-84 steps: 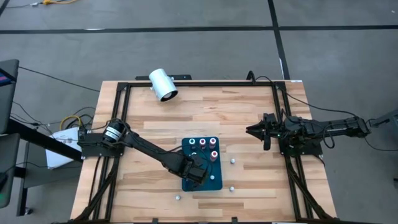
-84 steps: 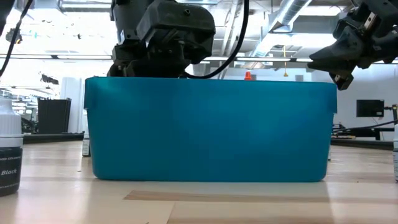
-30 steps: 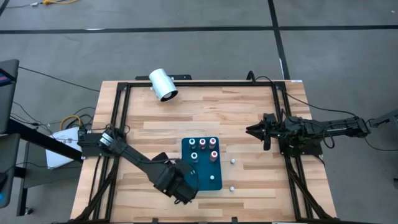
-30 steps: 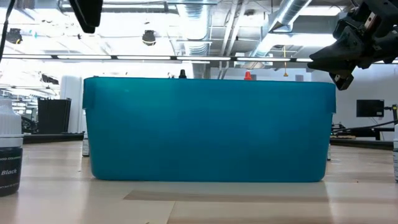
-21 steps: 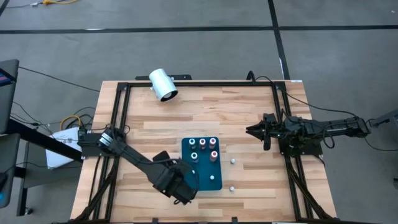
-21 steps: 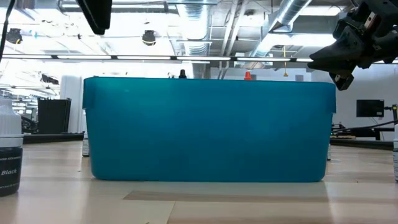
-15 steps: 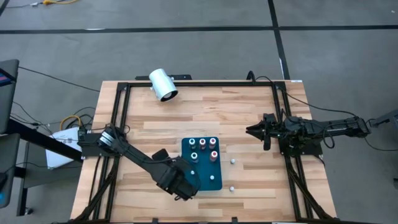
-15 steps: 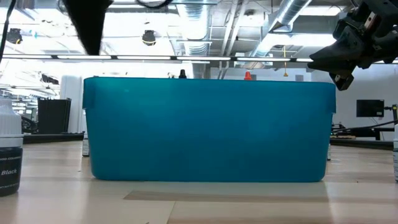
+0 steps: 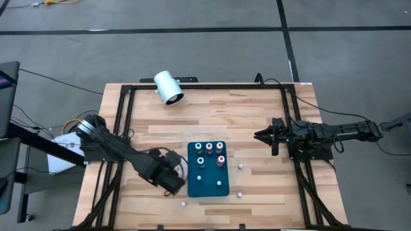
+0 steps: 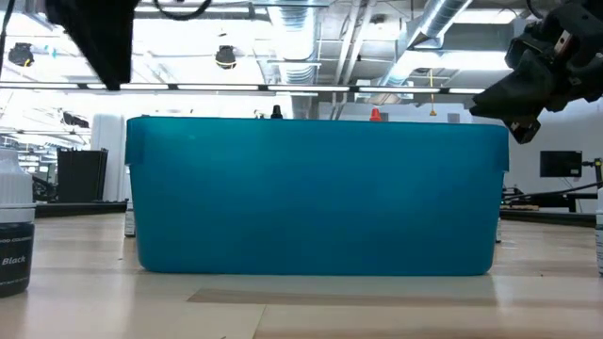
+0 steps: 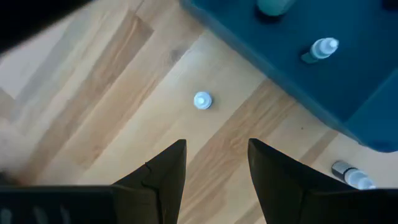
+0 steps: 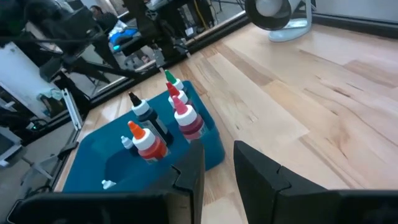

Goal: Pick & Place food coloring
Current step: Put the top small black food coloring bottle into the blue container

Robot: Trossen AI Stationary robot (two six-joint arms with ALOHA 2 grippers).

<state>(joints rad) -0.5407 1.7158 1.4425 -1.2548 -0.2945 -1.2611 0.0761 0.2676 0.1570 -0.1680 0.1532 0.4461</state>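
Note:
Several small food coloring bottles point(image 9: 210, 154) stand upright in an open teal bin point(image 9: 209, 189) in the middle of the table, red, pink, orange and dark point(image 12: 152, 134). Small white-capped bottles stand on the wood point(image 9: 240, 166), point(image 9: 183, 203). My left gripper point(image 9: 172, 181) hangs just left of the bin, pointing steeply down, open with nothing between its fingers point(image 11: 214, 146); a small white-capped bottle stands on the wood beyond them. My right gripper point(image 9: 262, 135) waits above the table's right part, a narrow gap between its fingers point(image 12: 217, 168), holding nothing.
A large white cylinder point(image 9: 168, 87) lies at the table's far edge. A black-labelled bottle point(image 10: 14, 235) stands near the low camera at the left. Another small bottle point(image 11: 351, 175) stands on the wood by the bin. Black frame rails point(image 9: 122, 128) run along the table's sides.
My left gripper has moved from the bin's near left corner toward the table's left edge and a little toward the far edge, coming clear of the bin. The bottles have stayed where they were.

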